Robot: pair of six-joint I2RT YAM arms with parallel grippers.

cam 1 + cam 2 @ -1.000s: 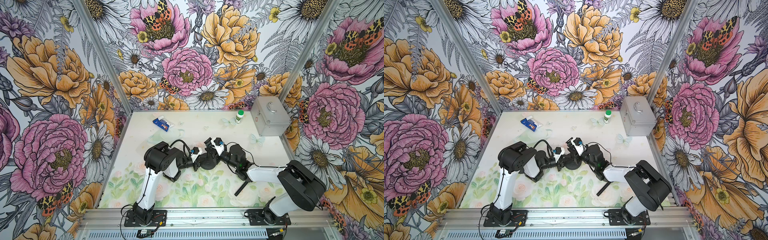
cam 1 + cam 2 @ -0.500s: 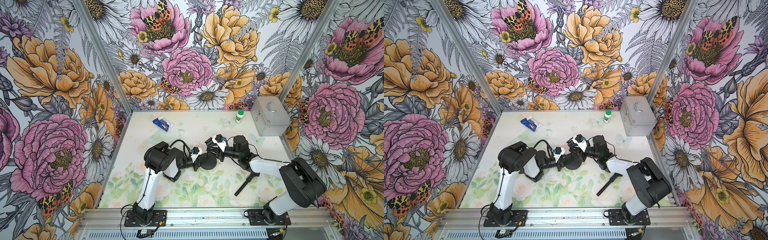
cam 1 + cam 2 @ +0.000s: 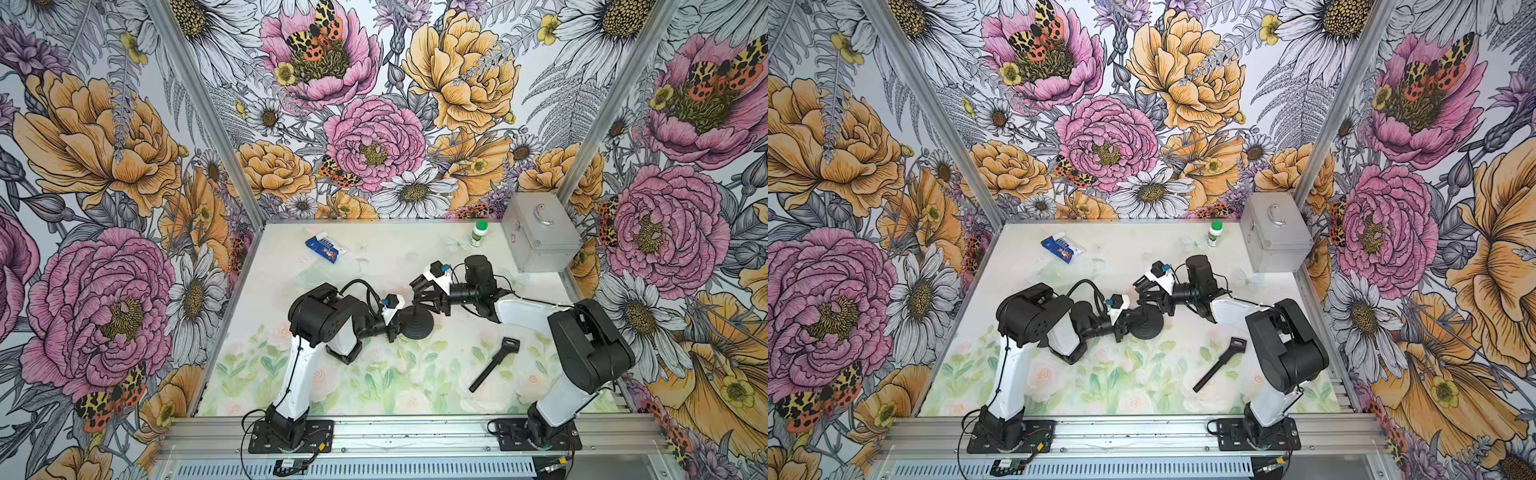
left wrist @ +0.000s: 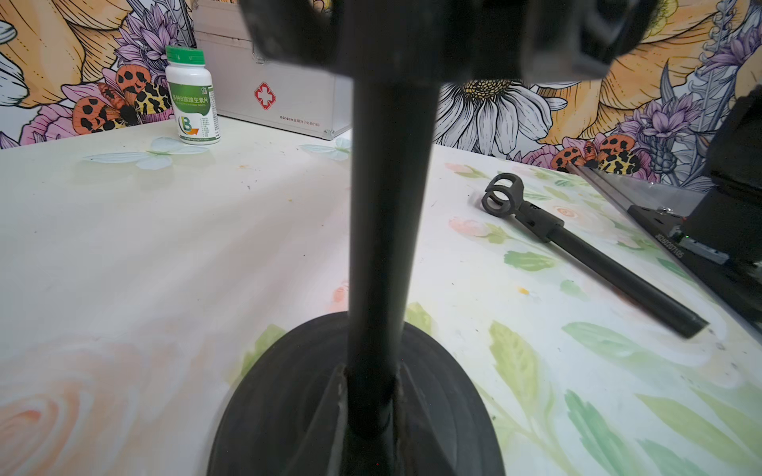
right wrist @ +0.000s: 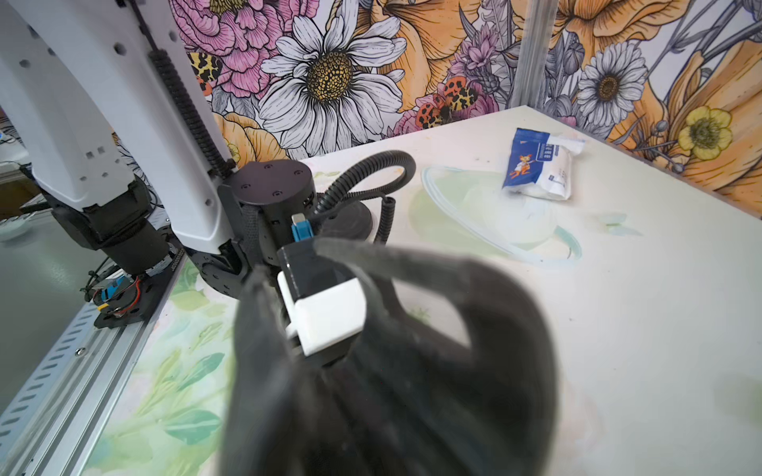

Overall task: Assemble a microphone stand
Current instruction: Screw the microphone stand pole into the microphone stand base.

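The pole (image 4: pixel 385 206) is stood upright in the round base (image 3: pixel 419 329) mid-table and clamped low down by the left gripper (image 3: pixel 395 329). The right gripper (image 3: pixel 424 296) is seen at the pole's top, jaws parted a bit. The clip arm (image 3: pixel 492 365) is laid flat near the right arm's foot, well apart from both.

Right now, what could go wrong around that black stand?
The open right gripper sits close to the thin black pole; a stray move might tip the black round base. Only the left gripper holds that pole, low down. The right arm might knock the black clip-ended rod lying nearby.
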